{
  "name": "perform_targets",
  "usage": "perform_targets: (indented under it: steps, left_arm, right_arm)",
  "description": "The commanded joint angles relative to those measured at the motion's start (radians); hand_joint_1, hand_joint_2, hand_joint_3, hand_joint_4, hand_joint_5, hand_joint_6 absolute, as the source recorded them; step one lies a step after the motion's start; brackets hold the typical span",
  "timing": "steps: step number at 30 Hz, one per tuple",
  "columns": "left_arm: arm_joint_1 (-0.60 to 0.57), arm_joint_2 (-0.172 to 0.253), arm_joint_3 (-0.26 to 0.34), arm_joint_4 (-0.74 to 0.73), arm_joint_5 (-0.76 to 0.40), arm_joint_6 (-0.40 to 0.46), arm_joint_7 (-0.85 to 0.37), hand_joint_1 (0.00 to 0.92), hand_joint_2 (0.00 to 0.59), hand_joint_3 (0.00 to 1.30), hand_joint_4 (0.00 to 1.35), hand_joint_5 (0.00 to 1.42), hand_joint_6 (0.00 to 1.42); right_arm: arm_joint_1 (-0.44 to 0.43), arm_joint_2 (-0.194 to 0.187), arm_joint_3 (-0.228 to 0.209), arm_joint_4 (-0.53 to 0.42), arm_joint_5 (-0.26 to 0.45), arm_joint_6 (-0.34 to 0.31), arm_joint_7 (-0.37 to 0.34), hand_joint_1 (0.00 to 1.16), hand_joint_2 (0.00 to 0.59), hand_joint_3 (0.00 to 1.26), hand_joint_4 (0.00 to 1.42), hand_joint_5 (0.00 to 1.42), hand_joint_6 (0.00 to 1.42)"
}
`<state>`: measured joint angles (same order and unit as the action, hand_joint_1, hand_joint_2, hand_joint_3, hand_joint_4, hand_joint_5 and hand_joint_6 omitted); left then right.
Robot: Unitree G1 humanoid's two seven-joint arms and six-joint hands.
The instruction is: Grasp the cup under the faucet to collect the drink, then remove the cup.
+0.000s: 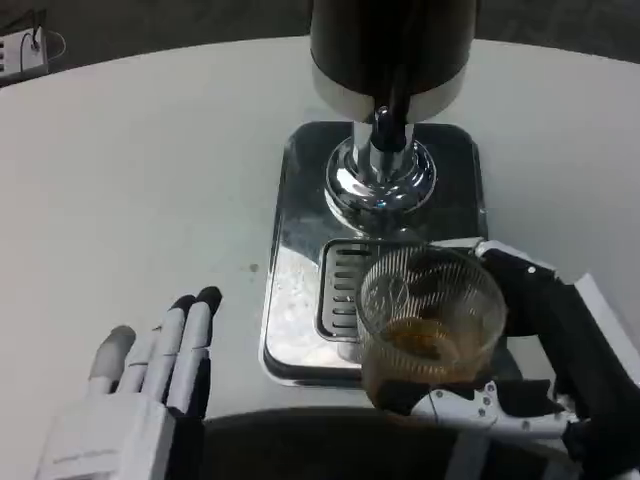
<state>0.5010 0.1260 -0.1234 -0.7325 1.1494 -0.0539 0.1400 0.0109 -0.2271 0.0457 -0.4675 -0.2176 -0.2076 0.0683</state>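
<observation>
Cup: we note a clear ribbed glass cup (430,315) with brown drink in its bottom, upright, sitting over the near right part of the drip tray and just in front of the faucet rather than directly beneath it.

Right hand: the right hand (540,350) grasps the cup; dark fingers (515,275) wrap the far right side of the glass, and a white and black finger lies along its near base (we cannot tell whether the cup rests on the grille or is lifted off it).

Left hand: the left hand (150,375) is held above the white table (150,170), released, fingers straight, side by side and pointing away from the robot, holding nothing; it is to the left of the tray and well apart from the cup.

Faucet: we record a chrome faucet (382,165) with a black lever, hanging under the dark dispenser body (390,45) at the far end of the tray.

Drip tray: the polished metal drip tray (295,300) has a slotted grille (340,290), partly hidden behind the cup.

Table edge items: at the far left corner we see a white object (22,50) with a cord, too small to identify.
</observation>
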Motion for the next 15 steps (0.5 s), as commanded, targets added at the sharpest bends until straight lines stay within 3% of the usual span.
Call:
perform_targets:
  steps: [1,7,15]
  left_arm:
    - [0.026,-0.007,-0.03,-0.068,0.104,0.001,-0.031,0.0,0.036,0.0,0.0,0.04,0.0]
    - [0.043,0.003,-0.044,-0.11,0.115,-0.022,-0.045,0.0,0.033,0.0,0.0,0.04,0.0]
    - [0.035,-0.013,-0.107,-0.154,0.162,-0.047,-0.11,0.0,0.031,0.0,0.0,0.04,0.0]
  right_arm:
    - [0.025,-0.029,-0.032,-0.128,0.047,-0.003,0.048,1.16,0.061,0.95,1.01,1.16,1.42]
    - [0.049,-0.072,-0.067,-0.217,0.083,0.006,0.111,1.16,0.057,0.95,1.01,1.15,1.42]
    - [0.094,-0.089,-0.087,-0.27,0.102,-0.021,0.152,1.16,0.057,0.95,1.01,1.15,1.42]
